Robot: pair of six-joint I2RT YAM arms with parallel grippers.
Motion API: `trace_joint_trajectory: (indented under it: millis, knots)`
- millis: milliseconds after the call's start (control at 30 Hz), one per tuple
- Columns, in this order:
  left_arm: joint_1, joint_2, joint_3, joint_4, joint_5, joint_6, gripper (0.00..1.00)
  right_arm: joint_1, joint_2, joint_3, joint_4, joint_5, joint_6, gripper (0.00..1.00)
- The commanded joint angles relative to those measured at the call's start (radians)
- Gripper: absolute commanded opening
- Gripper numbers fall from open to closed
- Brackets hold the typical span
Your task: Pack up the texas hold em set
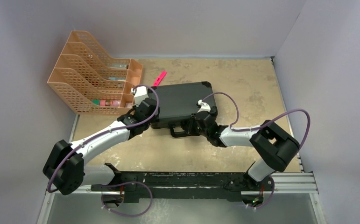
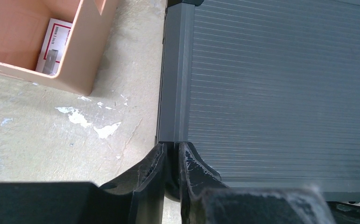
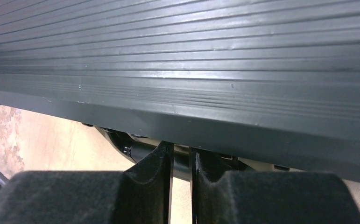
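Left claw [image 2: 171, 147] has its fingers pressed nearly together with nothing visible between them, tips touching the 8 o'clock corner of the black case [image 1: 182, 100]. The right claw [image 3: 181, 150] is likewise closed to a thin slit, tucked low against the case's front edge at about 5 o'clock, close to the handle [image 1: 179, 134]. The case lies lid-down-shut near the middle of the tabletop [image 1: 248, 84]. No chips or cards show, so they are presumably inside, and whether the latches are fastened cannot be told. The main risk, as I judge it, is sliding: a push from either narrow tip on the smooth ribbed shell could skate the case toward the orange file organiser [image 1: 89, 74] at its 10 o'clock, or twist it about one corner. The right claw could also snag under the handle, and an unlatched lid might spring open and spill the contents if lifted.
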Motion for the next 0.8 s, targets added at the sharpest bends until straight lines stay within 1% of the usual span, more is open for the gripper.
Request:
trace_joint_trajectory:
  millis: [0, 267, 500, 667, 767]
  knots:
    - [0.007, 0.03, -0.005, -0.082, 0.036, 0.019, 0.14, 0.015, 0.055, 0.026, 0.016, 0.097, 0.022, 0.16]
    - [0.008, 0.031, -0.005, -0.081, 0.046, 0.02, 0.11, 0.044, 0.127, 0.037, 0.02, 0.205, 0.052, 0.04]
    - [0.007, 0.038, -0.005, -0.08, 0.062, 0.019, 0.08, 0.061, 0.188, 0.056, 0.032, 0.276, 0.08, 0.0]
    - [0.008, 0.039, -0.001, -0.081, 0.064, 0.022, 0.08, 0.068, 0.224, 0.09, 0.004, 0.305, 0.074, 0.0]
    - [0.007, 0.041, -0.001, -0.081, 0.064, 0.02, 0.07, 0.073, 0.219, 0.089, 0.018, 0.302, 0.064, 0.0]
